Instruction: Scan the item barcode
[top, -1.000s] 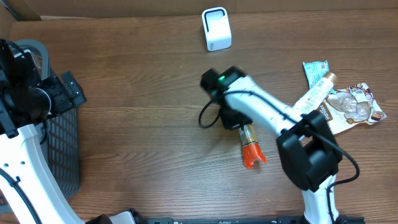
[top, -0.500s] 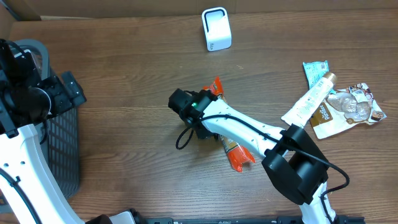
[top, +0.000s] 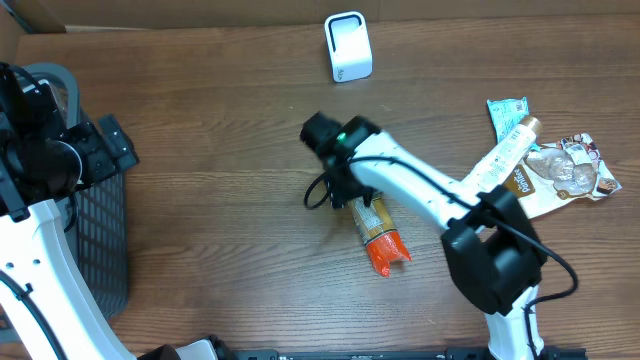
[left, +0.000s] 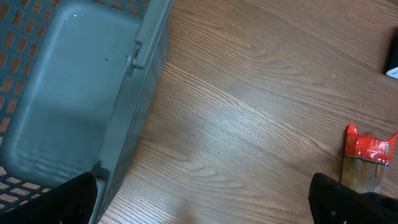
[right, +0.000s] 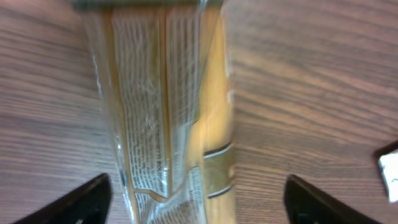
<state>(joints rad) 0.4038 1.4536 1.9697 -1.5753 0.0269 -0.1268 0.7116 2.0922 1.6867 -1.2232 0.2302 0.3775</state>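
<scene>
The item, a long tan packet (top: 376, 228) with a red end, lies flat on the wooden table. My right gripper (top: 352, 192) hangs open just over its middle. In the right wrist view the packet's printed face (right: 163, 112) fills the space between the wide-apart fingertips (right: 84, 200), and neither touches it. The white scanner (top: 348, 46) stands at the table's far edge. My left gripper (top: 108, 148) is open at the far left beside the basket. The left wrist view shows the packet's red end (left: 368, 149) far to the right.
A grey mesh basket (top: 100, 235) sits at the left edge, and its wall (left: 134, 93) is close under the left wrist. At the right lie a white tube (top: 497, 157), a teal packet (top: 505, 110) and a snack bag (top: 565, 172).
The right gripper has gone from shut on the packet to open. The packet now lies loose on the table, and the right arm has swung left and back again.
</scene>
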